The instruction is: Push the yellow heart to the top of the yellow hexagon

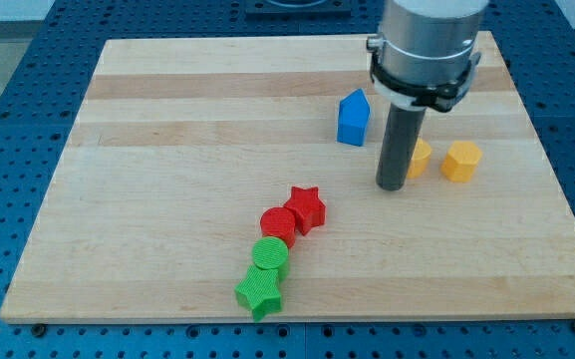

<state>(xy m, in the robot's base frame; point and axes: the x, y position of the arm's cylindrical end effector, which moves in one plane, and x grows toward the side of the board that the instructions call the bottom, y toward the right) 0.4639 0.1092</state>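
Note:
The yellow hexagon (460, 161) lies on the wooden board (167, 120) at the view's right. The yellow heart (420, 158) sits just left of it, partly hidden behind my rod. My tip (392, 186) rests on the board at the heart's left edge, seemingly touching it. The heart and hexagon are a small gap apart, at about the same height in the view.
A blue house-shaped block (353, 118) stands up and left of my tip. A red star (306, 207), a red cylinder (278, 225), a green cylinder (270, 254) and a green star (260, 291) form a line at the view's lower middle.

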